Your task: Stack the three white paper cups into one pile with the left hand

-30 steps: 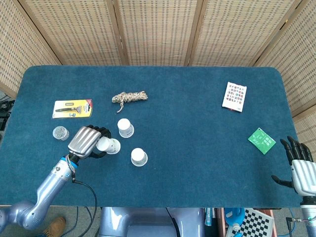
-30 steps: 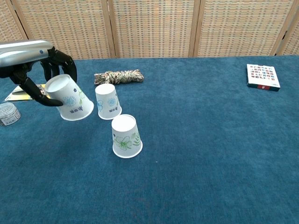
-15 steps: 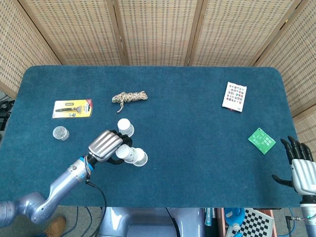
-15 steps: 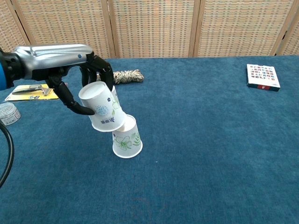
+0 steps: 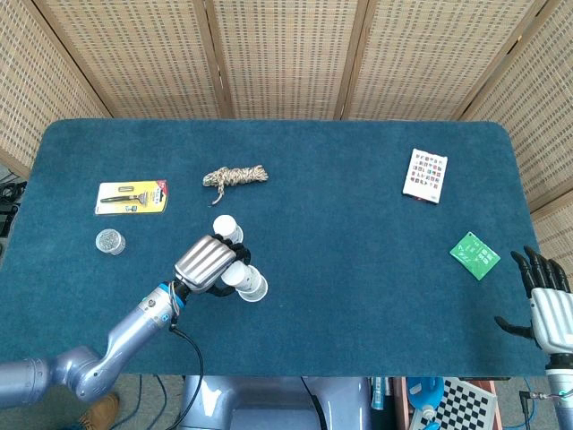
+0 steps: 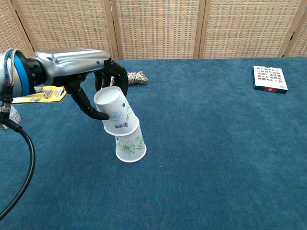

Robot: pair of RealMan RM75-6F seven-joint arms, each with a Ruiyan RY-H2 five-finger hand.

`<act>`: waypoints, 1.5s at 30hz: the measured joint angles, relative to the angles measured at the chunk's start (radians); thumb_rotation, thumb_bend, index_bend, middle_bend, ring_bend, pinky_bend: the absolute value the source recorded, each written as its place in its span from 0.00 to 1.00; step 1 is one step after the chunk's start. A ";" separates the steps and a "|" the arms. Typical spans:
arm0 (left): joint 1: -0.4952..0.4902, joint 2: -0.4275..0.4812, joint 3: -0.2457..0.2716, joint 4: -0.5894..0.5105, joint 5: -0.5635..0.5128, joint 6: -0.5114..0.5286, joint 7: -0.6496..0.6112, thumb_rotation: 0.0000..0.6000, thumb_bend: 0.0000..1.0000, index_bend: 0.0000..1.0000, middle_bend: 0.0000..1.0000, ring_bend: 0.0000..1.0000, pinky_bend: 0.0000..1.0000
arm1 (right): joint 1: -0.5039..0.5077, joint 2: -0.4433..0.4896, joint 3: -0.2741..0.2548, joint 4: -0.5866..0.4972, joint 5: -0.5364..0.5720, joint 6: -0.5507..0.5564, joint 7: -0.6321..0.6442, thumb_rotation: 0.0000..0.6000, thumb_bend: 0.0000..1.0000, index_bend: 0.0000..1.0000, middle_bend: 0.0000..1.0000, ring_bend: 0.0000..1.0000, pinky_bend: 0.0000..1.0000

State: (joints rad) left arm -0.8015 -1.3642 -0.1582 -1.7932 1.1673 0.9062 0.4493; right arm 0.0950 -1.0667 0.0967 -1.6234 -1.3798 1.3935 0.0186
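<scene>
My left hand (image 6: pixel 98 76) grips an upside-down white paper cup (image 6: pixel 115 113) with green and blue print. The cup is tilted, and its rim sits over the top of a second upside-down cup (image 6: pixel 129 146) standing on the blue table. From above, the left hand (image 5: pixel 204 262) leaves most of the held cup (image 5: pixel 235 276) in view, with the lower cup (image 5: pixel 254 288) showing beside it. The third cup (image 5: pixel 226 227) stands upside down just behind the hand; the chest view hides it. My right hand (image 5: pixel 541 303) hangs off the table's right front corner, fingers spread and empty.
A rope bundle (image 5: pixel 235 176) lies behind the cups. A razor pack (image 5: pixel 132 196) and a small round tin (image 5: pixel 110 240) sit at the left. A card box (image 5: pixel 424 175) and a green card (image 5: pixel 474 255) lie at the right.
The left hand carried its cup rightward from the table's left side, past the rear cup, and lowered it onto the front cup. The right hand has not moved.
</scene>
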 measured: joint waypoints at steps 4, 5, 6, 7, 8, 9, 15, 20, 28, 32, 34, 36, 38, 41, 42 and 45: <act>-0.024 -0.025 -0.002 0.017 -0.035 -0.014 0.013 1.00 0.22 0.39 0.31 0.30 0.37 | 0.001 0.000 0.000 0.003 0.005 -0.005 0.001 1.00 0.00 0.00 0.00 0.00 0.00; -0.028 -0.028 -0.002 0.019 -0.040 -0.021 0.010 1.00 0.22 0.34 0.24 0.24 0.34 | 0.001 0.000 0.001 0.004 0.005 -0.005 0.001 1.00 0.00 0.00 0.00 0.00 0.00; -0.032 -0.030 -0.002 0.020 -0.045 -0.029 0.005 1.00 0.22 0.22 0.13 0.13 0.26 | 0.001 -0.001 0.001 0.004 0.005 -0.005 0.001 1.00 0.00 0.00 0.00 0.00 0.00; -0.037 -0.031 -0.003 0.020 -0.051 -0.041 -0.006 1.00 0.22 0.11 0.05 0.05 0.17 | 0.001 -0.001 0.001 0.005 0.005 -0.004 0.001 1.00 0.00 0.00 0.00 0.00 0.00; -0.041 -0.031 -0.003 0.020 -0.056 -0.051 -0.015 1.00 0.22 0.05 0.01 0.02 0.11 | 0.000 -0.001 0.001 0.005 0.006 -0.004 0.001 1.00 0.00 0.00 0.00 0.00 0.00; -0.045 -0.029 -0.003 0.020 -0.060 -0.060 -0.023 1.00 0.22 0.00 0.00 0.00 0.04 | 0.000 -0.001 0.002 0.005 0.007 -0.004 0.001 1.00 0.00 0.00 0.00 0.00 0.00; -0.053 0.001 -0.014 0.012 -0.060 -0.054 -0.064 1.00 0.22 0.00 0.00 0.00 0.00 | 0.001 0.000 0.005 0.010 0.015 -0.008 0.006 1.00 0.00 0.00 0.00 0.00 0.00; -0.053 0.033 -0.037 0.035 -0.080 -0.031 -0.077 1.00 0.22 0.00 0.00 0.00 0.00 | 0.004 -0.002 0.008 0.018 0.029 -0.019 0.007 1.00 0.00 0.00 0.00 0.00 0.00; -0.089 0.045 -0.059 0.175 -0.223 -0.066 -0.065 1.00 0.22 0.00 0.00 0.00 0.00 | 0.013 -0.009 0.022 0.026 0.054 -0.031 -0.002 1.00 0.00 0.00 0.00 0.00 0.00; -0.114 0.022 -0.055 0.258 -0.279 -0.126 -0.070 1.00 0.22 0.00 0.00 0.00 0.00 | 0.015 -0.013 0.025 0.029 0.061 -0.029 -0.017 1.00 0.00 0.00 0.00 0.00 0.00; -0.128 0.000 -0.051 0.304 -0.298 -0.163 -0.083 1.00 0.22 0.00 0.00 0.00 0.00 | 0.014 -0.015 0.026 0.030 0.061 -0.026 -0.021 1.00 0.00 0.00 0.00 0.00 0.00; -0.140 -0.021 -0.045 0.339 -0.306 -0.187 -0.094 1.00 0.22 0.00 0.00 0.00 0.01 | 0.013 -0.017 0.025 0.031 0.057 -0.022 -0.024 1.00 0.00 0.00 0.00 0.00 0.00; -0.154 -0.045 -0.036 0.370 -0.311 -0.204 -0.102 1.00 0.22 0.00 0.00 0.00 0.02 | 0.013 -0.019 0.024 0.032 0.053 -0.019 -0.026 1.00 0.00 0.00 0.00 0.00 0.00; -0.170 -0.069 -0.022 0.400 -0.324 -0.216 -0.099 1.00 0.22 0.00 0.00 0.00 0.05 | 0.013 -0.021 0.022 0.037 0.036 -0.011 -0.024 1.00 0.00 0.03 0.00 0.00 0.00; -0.174 -0.075 -0.019 0.407 -0.330 -0.218 -0.097 1.00 0.22 0.00 0.00 0.00 0.06 | 0.014 -0.022 0.020 0.040 0.028 -0.009 -0.023 1.00 0.00 0.05 0.00 0.00 0.00; -0.185 -0.091 -0.010 0.422 -0.343 -0.220 -0.090 1.00 0.22 0.00 0.00 0.02 0.11 | 0.016 -0.024 0.014 0.054 -0.006 -0.001 -0.010 1.00 0.00 0.09 0.00 0.00 0.00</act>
State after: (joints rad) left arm -0.9861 -1.4552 -0.1680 -1.3710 0.8239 0.6863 0.3596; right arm 0.1106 -1.0911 0.1105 -1.5694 -1.3856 1.3928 0.0086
